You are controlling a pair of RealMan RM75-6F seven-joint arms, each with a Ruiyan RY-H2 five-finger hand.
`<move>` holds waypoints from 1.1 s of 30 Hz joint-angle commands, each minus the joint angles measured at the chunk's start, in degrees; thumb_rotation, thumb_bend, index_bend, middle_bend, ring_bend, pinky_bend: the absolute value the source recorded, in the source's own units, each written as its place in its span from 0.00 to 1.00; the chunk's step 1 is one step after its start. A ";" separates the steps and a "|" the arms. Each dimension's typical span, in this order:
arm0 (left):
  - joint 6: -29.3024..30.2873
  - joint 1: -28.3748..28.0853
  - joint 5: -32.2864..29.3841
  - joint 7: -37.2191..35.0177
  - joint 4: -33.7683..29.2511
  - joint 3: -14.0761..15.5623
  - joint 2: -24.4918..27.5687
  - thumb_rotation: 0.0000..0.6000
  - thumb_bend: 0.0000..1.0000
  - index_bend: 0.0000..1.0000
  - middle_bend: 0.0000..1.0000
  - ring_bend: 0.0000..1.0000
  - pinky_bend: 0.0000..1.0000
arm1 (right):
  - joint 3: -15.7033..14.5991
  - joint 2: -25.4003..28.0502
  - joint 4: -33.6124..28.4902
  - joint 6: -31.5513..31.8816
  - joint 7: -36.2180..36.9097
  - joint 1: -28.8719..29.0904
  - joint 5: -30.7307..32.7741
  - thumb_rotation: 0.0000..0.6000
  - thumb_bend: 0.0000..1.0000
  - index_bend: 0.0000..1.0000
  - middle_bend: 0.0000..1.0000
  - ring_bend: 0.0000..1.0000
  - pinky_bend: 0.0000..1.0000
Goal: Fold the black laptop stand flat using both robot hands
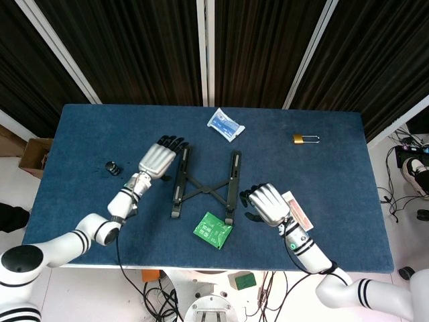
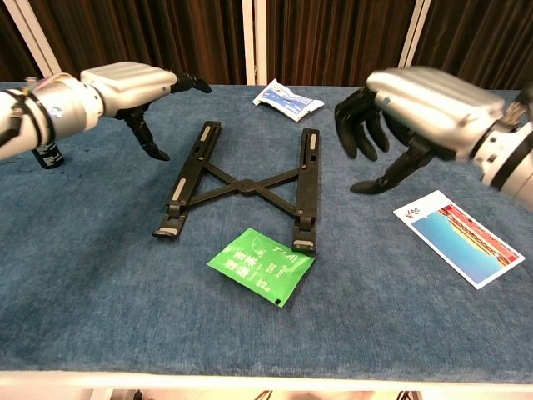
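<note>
The black laptop stand [image 1: 204, 186] [image 2: 246, 182] lies spread open in an X on the blue table, two long rails joined by crossed bars. My left hand [image 1: 159, 157] [image 2: 133, 87] hovers palm down just left of the left rail's far end, fingers spread, holding nothing. My right hand [image 1: 267, 203] [image 2: 412, 108] hangs just right of the right rail, fingers curved downward and apart, empty. Neither hand touches the stand.
A green packet [image 1: 213, 230] [image 2: 261, 266] lies at the stand's near right foot. A white-blue packet [image 1: 225, 124] [image 2: 287, 100] sits behind the stand. A card [image 2: 459, 237] lies right, a brass padlock [image 1: 304, 139] far right, a small black cylinder [image 1: 112, 168] [image 2: 46, 152] left.
</note>
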 commanded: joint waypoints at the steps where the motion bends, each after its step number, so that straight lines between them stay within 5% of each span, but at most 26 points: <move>1: -3.22 -4.47 -2.18 -0.25 10.06 -0.75 -6.34 1.00 0.00 0.09 0.05 0.05 0.12 | -0.06 -2.73 2.96 -0.63 -2.43 0.86 0.67 1.00 0.01 0.75 0.82 0.75 0.92; 12: -7.34 -7.49 -3.63 -5.31 21.71 -0.09 -10.33 1.00 0.00 0.09 0.05 0.05 0.12 | 0.88 -9.26 13.64 -0.95 -4.30 2.72 1.36 1.00 0.01 0.82 0.88 0.81 0.99; 33: -7.94 -8.41 -3.84 -12.17 25.66 1.16 -12.92 1.00 0.00 0.09 0.05 0.05 0.11 | 0.71 -20.16 33.46 -1.90 -1.98 7.44 0.49 1.00 0.01 0.82 0.88 0.81 0.99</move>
